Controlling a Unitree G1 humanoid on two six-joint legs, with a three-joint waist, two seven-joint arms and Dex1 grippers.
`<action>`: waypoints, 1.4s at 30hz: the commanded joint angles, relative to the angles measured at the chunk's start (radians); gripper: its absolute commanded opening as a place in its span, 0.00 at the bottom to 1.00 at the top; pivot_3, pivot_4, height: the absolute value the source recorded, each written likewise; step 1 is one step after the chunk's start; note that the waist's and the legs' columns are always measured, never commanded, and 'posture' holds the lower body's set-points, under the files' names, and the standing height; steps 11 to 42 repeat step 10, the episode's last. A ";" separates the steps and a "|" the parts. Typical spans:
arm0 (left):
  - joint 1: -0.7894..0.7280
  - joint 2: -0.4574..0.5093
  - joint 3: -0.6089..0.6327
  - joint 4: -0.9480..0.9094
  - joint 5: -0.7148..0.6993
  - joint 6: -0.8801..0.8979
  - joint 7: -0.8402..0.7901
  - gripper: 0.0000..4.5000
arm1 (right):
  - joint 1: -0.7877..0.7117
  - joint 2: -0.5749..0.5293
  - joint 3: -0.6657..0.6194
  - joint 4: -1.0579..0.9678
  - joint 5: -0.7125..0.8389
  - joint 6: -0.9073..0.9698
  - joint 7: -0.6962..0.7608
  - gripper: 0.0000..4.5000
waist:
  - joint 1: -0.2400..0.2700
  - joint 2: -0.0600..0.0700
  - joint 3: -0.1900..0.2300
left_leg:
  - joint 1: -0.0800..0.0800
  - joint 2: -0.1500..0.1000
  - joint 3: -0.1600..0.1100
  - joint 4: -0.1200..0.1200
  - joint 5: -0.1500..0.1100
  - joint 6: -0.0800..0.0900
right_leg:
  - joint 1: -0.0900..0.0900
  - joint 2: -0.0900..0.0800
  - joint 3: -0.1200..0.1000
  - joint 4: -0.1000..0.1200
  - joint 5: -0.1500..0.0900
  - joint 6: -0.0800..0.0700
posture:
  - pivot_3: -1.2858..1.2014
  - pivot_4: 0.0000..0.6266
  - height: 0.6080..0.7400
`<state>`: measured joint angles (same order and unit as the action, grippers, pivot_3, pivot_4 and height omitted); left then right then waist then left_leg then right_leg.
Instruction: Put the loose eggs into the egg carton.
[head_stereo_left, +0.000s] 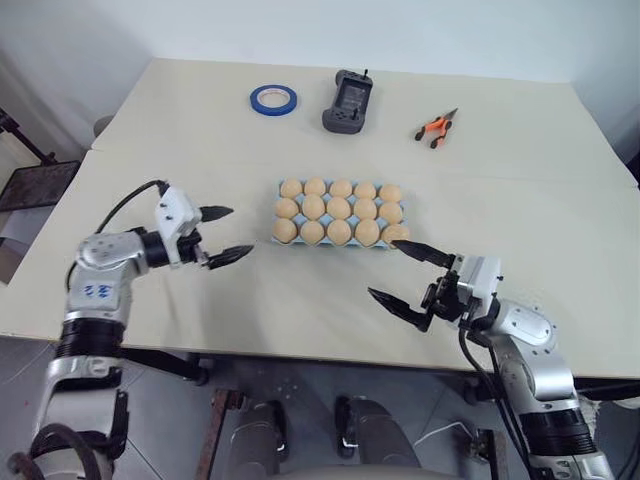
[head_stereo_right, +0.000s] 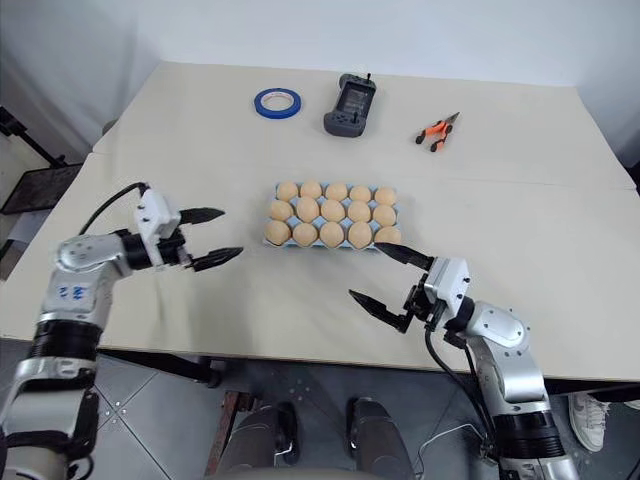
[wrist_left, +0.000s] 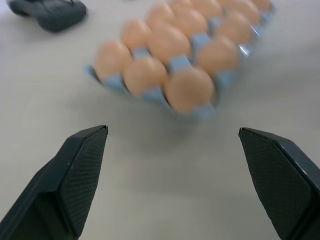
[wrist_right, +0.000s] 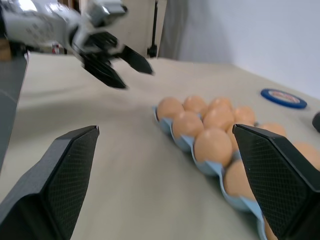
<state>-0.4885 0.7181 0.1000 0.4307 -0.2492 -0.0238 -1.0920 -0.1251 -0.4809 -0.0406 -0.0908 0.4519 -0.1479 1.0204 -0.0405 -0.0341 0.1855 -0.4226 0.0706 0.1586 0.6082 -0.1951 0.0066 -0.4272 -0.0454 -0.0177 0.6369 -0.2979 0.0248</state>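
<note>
The light-blue egg carton (head_stereo_left: 352, 246) lies flat at the middle of the table. Pale tan-orange eggs (head_stereo_left: 339, 210) fill its three rows, and every egg I see sits in a cup. My left gripper (head_stereo_left: 240, 231) hovers just left of the carton, pointing at it, open, with nothing between its fingers. Its wrist view looks past both fingertips (wrist_left: 90, 150) at the carton's near corner (wrist_left: 179, 63). My right gripper (head_stereo_left: 382, 268) is by the carton's front right corner, also open and empty. The left gripper (wrist_right: 120, 65) shows across the carton in the right wrist view.
At the back of the table lie a blue tape ring (head_stereo_left: 273, 98), a black handheld device (head_stereo_left: 348, 101) and small orange-handled pliers (head_stereo_left: 436, 127). The table's front edge runs just under both arms. A black stand (head_stereo_left: 35, 185) sits beyond the left edge.
</note>
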 joint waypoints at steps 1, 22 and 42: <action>0.077 0.037 0.039 -0.100 -0.037 0.008 -0.028 0.99 | 0.006 -0.022 -0.036 0.014 0.026 -0.010 0.028 1.00 | 0.000 0.000 0.000 | 0.000 0.000 0.000 0.000 0.000 0.000 | 0.000 0.000 0.000 0.000 -0.001 -0.001 | 0.52 0.24 1.00; 0.219 -0.010 0.079 -0.317 -0.091 0.055 0.045 0.99 | -0.025 -0.017 -0.038 0.059 0.025 -0.021 0.053 1.00 | 0.007 0.000 0.000 | 0.000 0.000 0.000 -0.003 0.000 0.000 | 0.001 -0.002 0.000 -0.005 -0.003 -0.005 | 0.52 0.24 1.00; 0.219 -0.010 0.079 -0.317 -0.091 0.055 0.045 0.99 | -0.025 -0.017 -0.038 0.059 0.025 -0.021 0.053 1.00 | 0.007 0.000 0.000 | 0.000 0.000 0.000 -0.003 0.000 0.000 | 0.001 -0.002 0.000 -0.005 -0.003 -0.005 | 0.52 0.24 1.00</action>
